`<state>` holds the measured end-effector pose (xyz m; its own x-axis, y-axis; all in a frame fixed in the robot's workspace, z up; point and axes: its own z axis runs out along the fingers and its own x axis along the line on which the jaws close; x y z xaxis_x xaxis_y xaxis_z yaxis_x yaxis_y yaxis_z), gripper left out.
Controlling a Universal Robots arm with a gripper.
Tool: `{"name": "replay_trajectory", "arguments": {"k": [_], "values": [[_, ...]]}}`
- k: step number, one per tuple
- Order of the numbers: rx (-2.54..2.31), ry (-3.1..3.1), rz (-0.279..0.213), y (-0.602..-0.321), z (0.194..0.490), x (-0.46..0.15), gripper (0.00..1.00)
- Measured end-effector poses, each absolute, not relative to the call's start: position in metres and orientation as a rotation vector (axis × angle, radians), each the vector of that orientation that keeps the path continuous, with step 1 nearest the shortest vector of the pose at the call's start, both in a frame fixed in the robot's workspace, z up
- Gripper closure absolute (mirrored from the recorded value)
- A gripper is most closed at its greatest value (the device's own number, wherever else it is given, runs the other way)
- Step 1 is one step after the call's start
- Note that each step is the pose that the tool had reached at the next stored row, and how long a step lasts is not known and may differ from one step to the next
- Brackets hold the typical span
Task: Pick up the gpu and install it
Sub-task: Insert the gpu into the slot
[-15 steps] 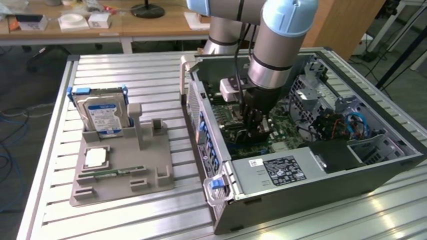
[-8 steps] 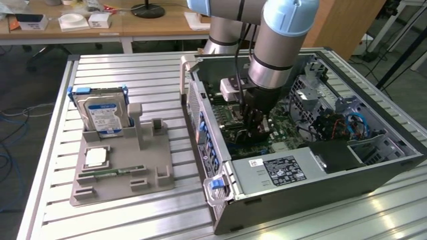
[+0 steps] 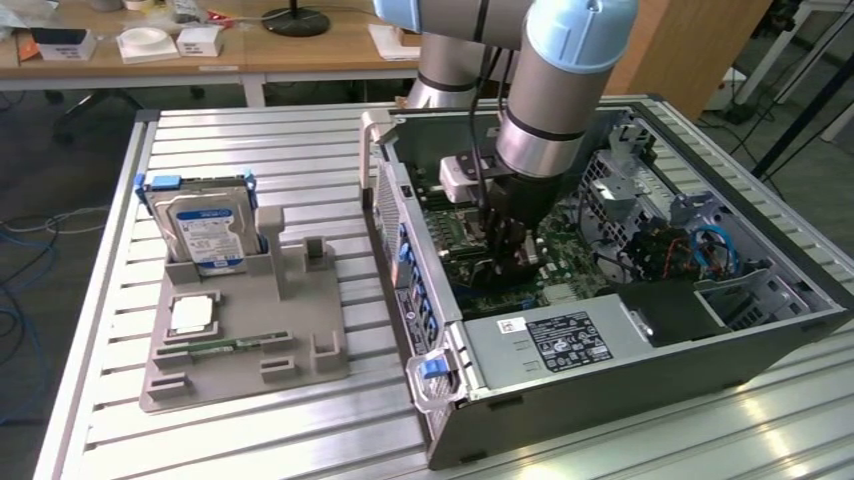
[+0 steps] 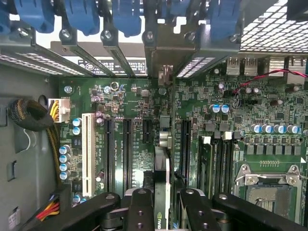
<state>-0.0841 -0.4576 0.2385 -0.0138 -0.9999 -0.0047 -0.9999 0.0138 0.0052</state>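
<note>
GPU (image 4: 162,159) card sits edge-on between the fingers of the claw (image 4: 163,202), which is clamped on its upper edge so the card hangs upright with its connector edge facing the motherboard (image 4: 240,125). In the wrist view the thin card lines up along one of the long black expansion slots (image 4: 127,149), its bracket end toward the rear slot openings under the blue retention clips (image 4: 127,17). Around this, the arm reaches down into the open computer case (image 3: 747,350), which lies on its side on the bench (image 3: 267,430). Well apart, a grey holder (image 3: 240,350) carries the hard drive (image 3: 203,232) upright and the memory stick (image 3: 227,346) flat.
</note>
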Motion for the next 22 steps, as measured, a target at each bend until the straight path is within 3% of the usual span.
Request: {"name": "replay_trajectory", "arguments": {"k": [2,4,7,8,16,19,21,22], "values": [[2.207,-2.237,-0.009,-0.458,0.238,-0.084,0.69],[2.208,-2.236,-0.008,-0.458,0.238,-0.083,0.58],[2.208,-2.236,-0.008,-0.458,0.24,-0.083,0.58],[2.208,-2.236,-0.008,-0.458,0.242,-0.083,0.52],[2.208,-2.236,-0.008,-0.455,0.27,-0.083,0.52],[2.208,-2.237,-0.007,-0.454,0.272,-0.083,0.6],[2.208,-2.237,-0.007,-0.454,0.272,-0.083,0.71],[2.208,-2.237,-0.007,-0.454,0.272,-0.083,0.71]]}}
